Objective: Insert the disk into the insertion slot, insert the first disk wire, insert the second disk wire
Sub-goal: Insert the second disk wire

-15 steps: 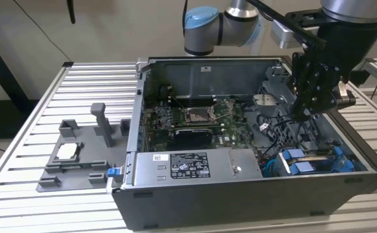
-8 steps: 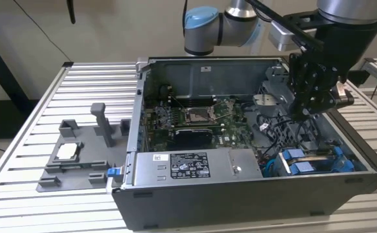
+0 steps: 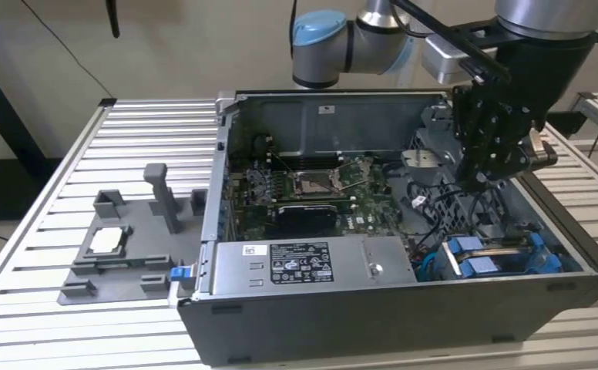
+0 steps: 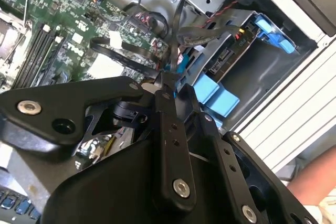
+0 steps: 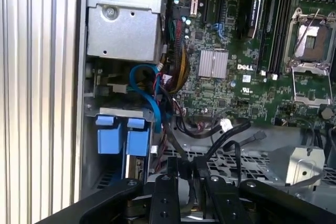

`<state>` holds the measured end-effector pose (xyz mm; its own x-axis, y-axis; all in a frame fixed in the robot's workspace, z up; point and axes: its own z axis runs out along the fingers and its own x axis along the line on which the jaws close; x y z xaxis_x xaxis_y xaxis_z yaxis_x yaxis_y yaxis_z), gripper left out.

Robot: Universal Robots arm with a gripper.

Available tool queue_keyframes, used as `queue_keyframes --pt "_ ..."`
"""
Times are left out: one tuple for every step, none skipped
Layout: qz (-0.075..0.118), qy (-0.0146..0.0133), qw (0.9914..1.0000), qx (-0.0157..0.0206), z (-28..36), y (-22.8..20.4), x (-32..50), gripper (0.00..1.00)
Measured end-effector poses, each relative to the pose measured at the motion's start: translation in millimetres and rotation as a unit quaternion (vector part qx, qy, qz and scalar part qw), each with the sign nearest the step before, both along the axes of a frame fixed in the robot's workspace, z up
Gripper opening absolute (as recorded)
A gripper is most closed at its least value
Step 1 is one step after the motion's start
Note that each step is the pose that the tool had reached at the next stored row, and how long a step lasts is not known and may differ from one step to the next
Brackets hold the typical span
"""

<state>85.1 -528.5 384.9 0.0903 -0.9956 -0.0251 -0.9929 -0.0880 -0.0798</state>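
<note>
Already the disk [image 5: 119, 141] sits in the insertion slot [image 5: 118, 112], blue tabs showing, at the exterior view's right of the open computer case [image 3: 381, 324] on the slatted bench [image 3: 31, 308]; near it, the pincer [image 4: 167, 81] is part open by a black wire [image 4: 180, 19].

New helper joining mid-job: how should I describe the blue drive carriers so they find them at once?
Start at the open black computer case on the slatted metal table. Inside, go to the near corner at the exterior view's right, next to the grey labelled power-supply box. The bright blue plastic drive carriers sit there side by side, the only broad blue blocks inside it.
</note>
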Motion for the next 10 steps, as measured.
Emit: queue_keyframes --pt "0.002 -0.0006 1.00000 -0.0006 -0.6 0.7 -1.0 0.27" --pt "0.003 -0.0013 0.99999 -0.0011 -1.1 1.2 -2.1 0.27" --pt "0.004 -0.0027 0.99999 -0.0016 -1.6 1.4 -3.3 0.27" --pt "0.005 -0.0046 0.99998 -0.0019 -2.1 1.5 -4.1 0.27" --pt "0.005 -0.0066 0.99996 -0.0026 -2.3 1.5 -4.7 0.27" --pt "0.005 -0.0090 0.99994 -0.0034 -2.6 1.7 -5.4 0.27" --pt "0.006 -0.0118 0.99990 -0.0043 -3.0 1.9 -6.0 0.27" --pt "0.006 -0.0141 0.99987 -0.0049 -3.4 2.0 -6.5 0.27" --pt "0.006 -0.0158 0.99984 -0.0056 -4.0 2.0 -7.1 0.27" --pt "0.007 -0.0165 0.99982 -0.0065 -4.4 2.1 -7.9 0.27"
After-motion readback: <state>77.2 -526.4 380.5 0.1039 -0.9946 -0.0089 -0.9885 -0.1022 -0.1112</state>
